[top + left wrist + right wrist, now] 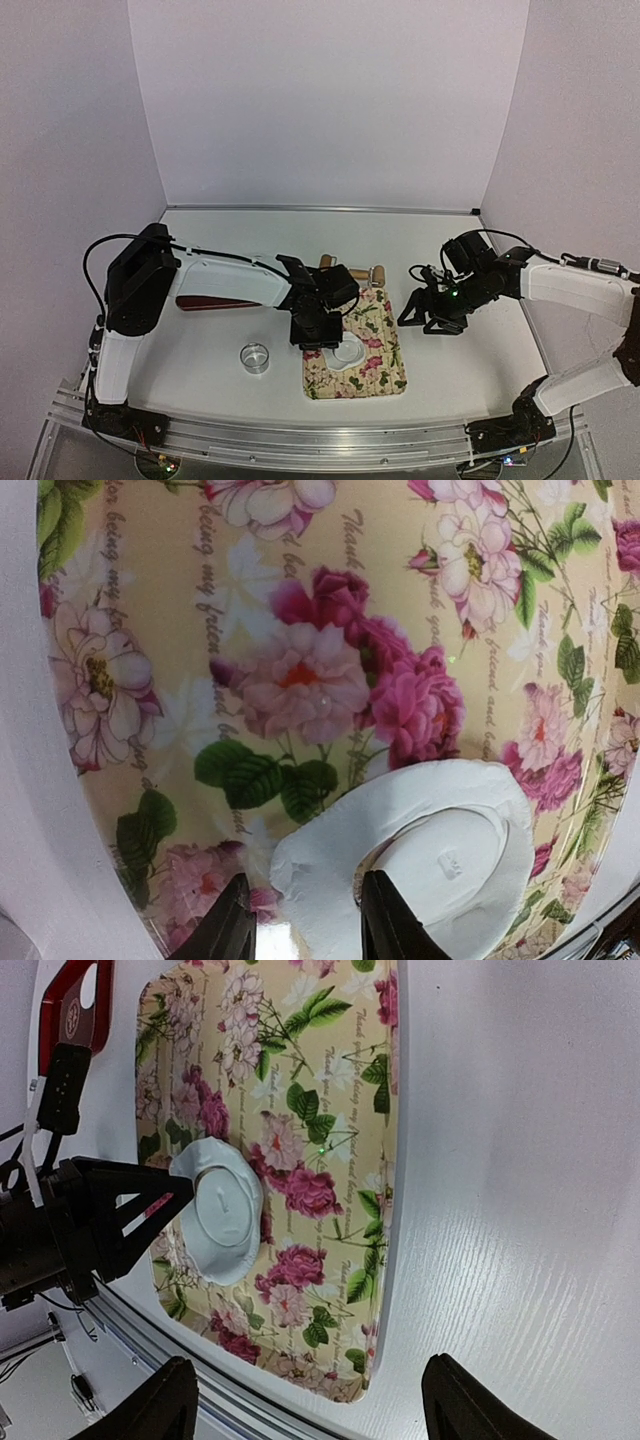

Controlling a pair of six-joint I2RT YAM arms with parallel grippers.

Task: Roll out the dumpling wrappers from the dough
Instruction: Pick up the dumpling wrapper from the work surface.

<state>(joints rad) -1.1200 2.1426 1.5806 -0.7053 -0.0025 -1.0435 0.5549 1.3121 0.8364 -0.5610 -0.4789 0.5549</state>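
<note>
From my station I watched the left arm's white forearm stretch from its raised shoulder out to the right and across the table [230,235]. Its wrist bent down steeply, so the left gripper [322,338] pointed at the near-left part of the floral mat [385,375]. In its wrist view the two fingers [232,930] stood on either side of the near rim of the dough [320,870], a flattened white sheet lying on the mat. I could not tell whether they were pinching that rim or only straddling it. Inside the sheet sat the dumpling wrapper [450,855], a round disc outlined by a cut line and ringed by the dough.

The right arm rose from its base, folded at the elbow by the table's right edge, and ran its forearm leftward. The right gripper [420,322] hung just right of the mat, above bare table. Its fingers [170,1405] were spread wide with nothing between them. From its camera the dough lay near the mat's left edge, beside the left arm's dark fingers.
</note>
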